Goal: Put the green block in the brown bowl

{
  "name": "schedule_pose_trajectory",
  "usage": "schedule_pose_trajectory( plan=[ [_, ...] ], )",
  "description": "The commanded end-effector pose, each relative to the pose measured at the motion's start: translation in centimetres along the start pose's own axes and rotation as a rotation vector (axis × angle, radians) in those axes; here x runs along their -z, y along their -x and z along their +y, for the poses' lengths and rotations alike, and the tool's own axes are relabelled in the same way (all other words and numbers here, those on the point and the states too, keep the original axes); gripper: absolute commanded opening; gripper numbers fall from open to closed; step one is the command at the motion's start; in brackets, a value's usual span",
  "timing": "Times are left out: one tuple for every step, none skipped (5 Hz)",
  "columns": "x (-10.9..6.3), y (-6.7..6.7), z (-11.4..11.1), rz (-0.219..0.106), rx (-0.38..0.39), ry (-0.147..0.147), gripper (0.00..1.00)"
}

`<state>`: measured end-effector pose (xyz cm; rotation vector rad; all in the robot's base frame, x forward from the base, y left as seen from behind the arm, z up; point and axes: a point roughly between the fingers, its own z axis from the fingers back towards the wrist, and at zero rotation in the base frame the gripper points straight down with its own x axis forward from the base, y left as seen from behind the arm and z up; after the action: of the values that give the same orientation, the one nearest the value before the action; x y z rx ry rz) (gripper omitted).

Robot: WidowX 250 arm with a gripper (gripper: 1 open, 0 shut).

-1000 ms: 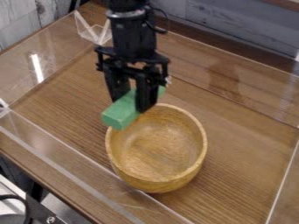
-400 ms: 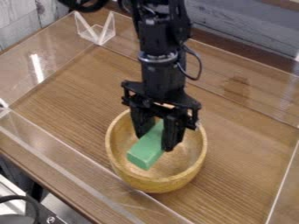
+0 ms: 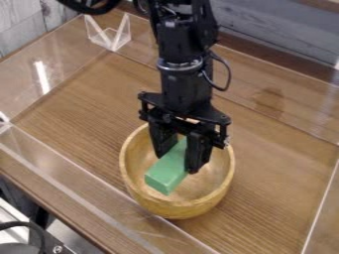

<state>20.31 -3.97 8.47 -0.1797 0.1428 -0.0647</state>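
A black cable (image 3: 32, 230) loops on the near left side of the bowl, outside the work, while a clear object (image 3: 111, 38), its kind too indistinct to name, stands beyond the bowl to the far left. Right of them, the green block (image 3: 166, 173) slants over the hollow of the bowl, its lower end toward the near left wall. My hand (image 3: 173, 151) is closed on the block's upper end, gripping it from above, a hold that leaves the lower length free to go in first. The position looks chosen for release: the block lies within the rim as the camera sees it, though I cannot tell whether its low end touches wood. The brown bowl (image 3: 200, 189) sits upright on the counter (image 3: 281, 169), open side up, with nothing else visible in it; the arm hides part of its far rim. I judge the carry nearly complete, with a slight lowering and a release left to make. Opening too high could let the block bounce or roll against the wall.
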Motion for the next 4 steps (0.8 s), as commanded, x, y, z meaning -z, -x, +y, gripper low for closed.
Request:
schedule_pose_trajectory(
  plan=[
    [-1.27,0.06,0.01,-0.042,-0.003,0.010,0.00],
    [-0.99,-0.05,-0.14,-0.044,-0.006,0.012,0.00],
    [-0.70,-0.16,-0.27,-0.046,-0.008,0.013,0.00],
    [-0.49,-0.23,-0.36,-0.048,-0.010,0.015,0.00]
  ],
)
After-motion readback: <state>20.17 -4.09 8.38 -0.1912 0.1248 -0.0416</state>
